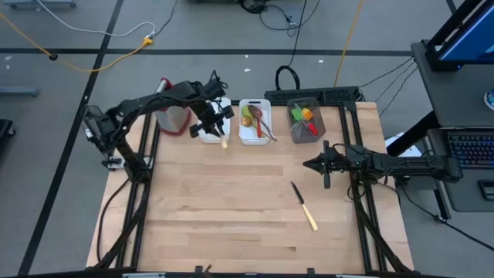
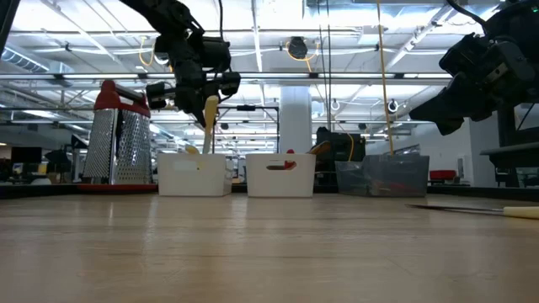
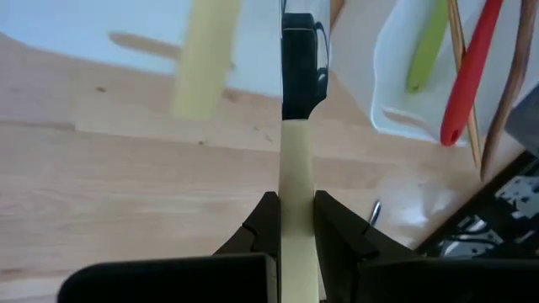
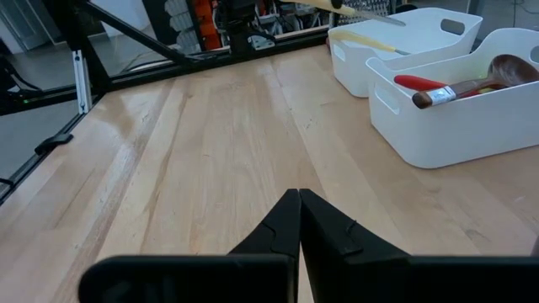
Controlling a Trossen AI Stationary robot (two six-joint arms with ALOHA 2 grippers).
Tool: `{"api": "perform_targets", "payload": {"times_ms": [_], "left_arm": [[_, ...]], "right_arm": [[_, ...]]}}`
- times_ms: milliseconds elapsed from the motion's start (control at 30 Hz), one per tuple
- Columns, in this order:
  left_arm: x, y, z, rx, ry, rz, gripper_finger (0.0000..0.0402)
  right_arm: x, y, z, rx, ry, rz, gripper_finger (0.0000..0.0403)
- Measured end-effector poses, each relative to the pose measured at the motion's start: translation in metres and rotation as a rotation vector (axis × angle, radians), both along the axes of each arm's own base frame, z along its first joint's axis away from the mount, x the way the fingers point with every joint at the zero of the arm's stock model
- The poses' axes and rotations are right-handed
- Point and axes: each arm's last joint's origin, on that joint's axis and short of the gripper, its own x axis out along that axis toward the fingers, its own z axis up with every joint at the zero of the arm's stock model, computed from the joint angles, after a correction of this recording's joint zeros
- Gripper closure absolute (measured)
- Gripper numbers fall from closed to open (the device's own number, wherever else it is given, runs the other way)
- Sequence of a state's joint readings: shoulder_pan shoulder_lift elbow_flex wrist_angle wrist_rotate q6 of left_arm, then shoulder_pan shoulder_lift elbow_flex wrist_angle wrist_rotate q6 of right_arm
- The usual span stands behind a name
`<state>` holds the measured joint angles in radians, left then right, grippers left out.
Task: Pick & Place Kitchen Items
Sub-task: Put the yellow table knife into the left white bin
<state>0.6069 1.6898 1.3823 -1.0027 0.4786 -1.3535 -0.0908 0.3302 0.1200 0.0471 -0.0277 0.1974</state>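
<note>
My left gripper [image 1: 210, 123] hangs over the left white tray [image 1: 202, 137], shut on a cream-handled knife [image 3: 296, 160]. In the low view the knife's handle [image 2: 209, 122] slants down from the gripper [image 2: 198, 84] toward the tray's rim. Another cream handle [image 4: 370, 39] rests on that tray's near rim. A second knife [image 1: 303, 206], dark blade and cream handle, lies flat on the table toward the near right. My right gripper [image 1: 309, 164] is shut and holds nothing; it hovers at the table's right side, pointing left. My left gripper pinches the knife's cream handle [image 3: 295, 181] between its two fingers [image 3: 268, 223], a little behind the black bolster [image 3: 301, 76]. The blade end points away from the fingers, over the tray. The knife is lifted clear of tray and table, and tilted.
A red-topped metal grater [image 1: 174, 116] stands left of the trays. The middle white tray [image 1: 255, 121] holds green, red and wooden utensils, and the grey tray [image 1: 305, 121] holds several coloured ones. Bare wood [image 1: 231, 208] spreads over the table's near half.
</note>
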Motion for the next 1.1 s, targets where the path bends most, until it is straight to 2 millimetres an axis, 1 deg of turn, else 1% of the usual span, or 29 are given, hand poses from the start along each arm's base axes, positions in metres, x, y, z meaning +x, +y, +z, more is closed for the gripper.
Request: {"api": "perform_targets", "payload": {"times_ms": [200, 367, 467, 667, 933, 1100], "left_arm": [[-0.016, 0.015, -0.001, -0.027, 0.006, 0.014, 0.0368], [-0.034, 0.024, -0.002, -0.058, 0.074, 0.026, 0.0368], [-0.040, 0.028, -0.003, -0.060, 0.091, 0.031, 0.0368], [-0.043, 0.033, -0.003, -0.050, 0.086, 0.035, 0.0368], [-0.036, 0.041, -0.025, -0.099, 0.076, -0.035, 0.0368], [-0.037, 0.044, -0.028, -0.105, 0.068, -0.051, 0.0366]], "right_arm": [[0.000, 0.000, 0.000, 0.000, 0.000, 0.000, 0.0403], [0.000, 0.000, 0.000, 0.000, 0.000, 0.000, 0.0403], [0.000, 0.000, 0.000, 0.000, 0.000, 0.000, 0.0403], [0.000, 0.000, 0.000, 0.000, 0.000, 0.000, 0.0403], [0.000, 0.000, 0.000, 0.000, 0.000, 0.000, 0.0403], [0.000, 0.000, 0.000, 0.000, 0.000, 0.000, 0.0403]]}}
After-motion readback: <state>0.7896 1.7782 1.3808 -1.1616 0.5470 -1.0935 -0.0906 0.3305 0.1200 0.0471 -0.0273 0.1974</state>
